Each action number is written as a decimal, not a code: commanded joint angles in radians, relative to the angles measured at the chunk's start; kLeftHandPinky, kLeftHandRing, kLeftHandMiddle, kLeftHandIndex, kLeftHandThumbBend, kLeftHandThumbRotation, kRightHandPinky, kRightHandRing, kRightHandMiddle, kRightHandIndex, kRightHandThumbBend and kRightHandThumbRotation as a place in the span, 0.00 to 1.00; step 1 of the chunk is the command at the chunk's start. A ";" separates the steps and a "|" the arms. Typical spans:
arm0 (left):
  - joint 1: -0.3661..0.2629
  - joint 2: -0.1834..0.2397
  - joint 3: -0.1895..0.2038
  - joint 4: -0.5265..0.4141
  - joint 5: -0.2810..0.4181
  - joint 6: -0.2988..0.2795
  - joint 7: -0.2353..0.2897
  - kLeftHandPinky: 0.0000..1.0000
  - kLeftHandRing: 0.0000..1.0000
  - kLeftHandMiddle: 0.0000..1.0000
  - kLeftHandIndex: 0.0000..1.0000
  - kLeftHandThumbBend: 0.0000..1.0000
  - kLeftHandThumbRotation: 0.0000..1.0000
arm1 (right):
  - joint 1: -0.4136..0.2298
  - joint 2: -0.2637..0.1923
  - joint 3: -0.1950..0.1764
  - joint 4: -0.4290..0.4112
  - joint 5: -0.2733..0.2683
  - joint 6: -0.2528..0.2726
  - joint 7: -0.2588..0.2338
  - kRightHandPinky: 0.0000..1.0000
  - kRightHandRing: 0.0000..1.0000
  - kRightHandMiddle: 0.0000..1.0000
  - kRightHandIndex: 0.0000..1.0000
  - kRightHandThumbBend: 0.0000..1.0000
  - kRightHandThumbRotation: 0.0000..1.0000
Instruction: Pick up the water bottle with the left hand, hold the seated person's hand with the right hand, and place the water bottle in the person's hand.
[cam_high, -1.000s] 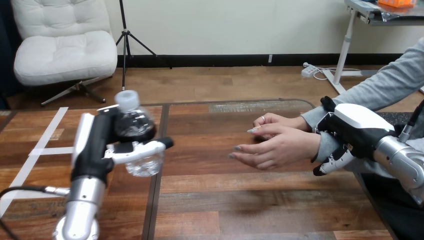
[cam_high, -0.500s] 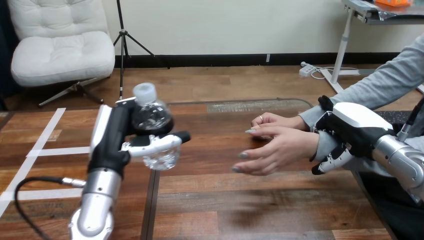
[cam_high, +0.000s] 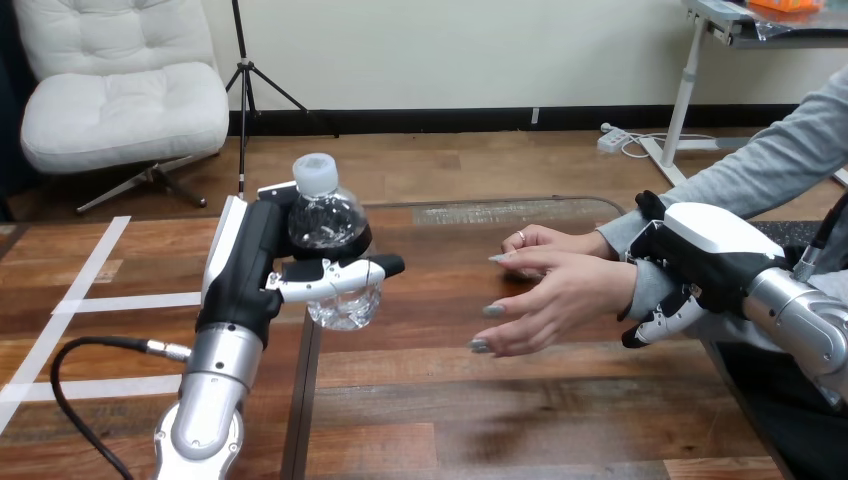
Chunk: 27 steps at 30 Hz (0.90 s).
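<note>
Centre-left, our left hand (cam_high: 248, 285) grips the water bottle (cam_high: 328, 222), fingers curled round it; at right our right hand (cam_high: 705, 250) clasps the person's wrist (cam_high: 643, 288). We should bring the bottle level into the person's open hand (cam_high: 550, 295), then release slowly.

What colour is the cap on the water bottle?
White; the head view shows the cap atop the water bottle gripped in the left hand.

A pale wall (cam_high: 480, 50) with a black baseboard (cam_high: 450, 120) backs a wooden floor (cam_high: 450, 165). A white tufted chair (cam_high: 120, 95) stands far left, a black tripod (cam_high: 240, 50) beside it. Far right stands a white-legged desk (cam_high: 689, 92), bearing something orange (cam_high: 795, 6), perhaps a packet; a white power strip (cam_high: 612, 141) lies near its foot.
</note>
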 joint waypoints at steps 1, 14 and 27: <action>-0.087 0.000 0.003 -0.005 -0.015 -0.016 -0.002 0.29 0.35 0.39 0.40 0.85 0.00 | -0.036 -0.003 -0.030 -0.050 0.021 -0.006 -0.016 0.24 0.27 0.32 0.33 0.77 0.00; -0.094 -0.004 -0.003 -0.005 -0.005 -0.011 0.003 0.29 0.34 0.38 0.39 0.83 0.00 | -0.039 -0.005 -0.031 -0.045 0.023 -0.010 -0.013 0.23 0.26 0.31 0.32 0.75 0.00; -0.093 -0.004 -0.006 -0.008 0.006 -0.010 0.008 0.28 0.33 0.38 0.39 0.83 0.00 | -0.035 -0.005 -0.030 -0.054 0.020 -0.010 -0.016 0.23 0.26 0.30 0.31 0.74 0.00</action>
